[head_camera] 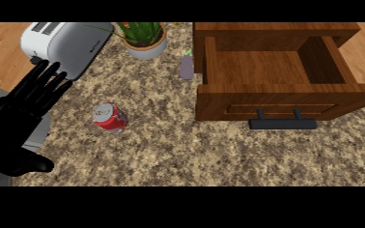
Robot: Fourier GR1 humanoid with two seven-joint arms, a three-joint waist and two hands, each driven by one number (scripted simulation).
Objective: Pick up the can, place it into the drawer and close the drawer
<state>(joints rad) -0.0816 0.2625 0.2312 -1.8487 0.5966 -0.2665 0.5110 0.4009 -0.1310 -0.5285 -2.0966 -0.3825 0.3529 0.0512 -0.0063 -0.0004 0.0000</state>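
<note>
A red can with a silver top stands upright on the speckled counter, left of centre. The wooden drawer stands pulled open at the upper right, its inside bare, with a black handle on its front. My left hand rests open at the left edge, fingers straight and pointing up, apart from the can. My right hand does not show.
A silver toaster sits at the upper left behind my left hand. A potted plant stands at the back centre. A small purple eggplant lies just left of the drawer's side wall.
</note>
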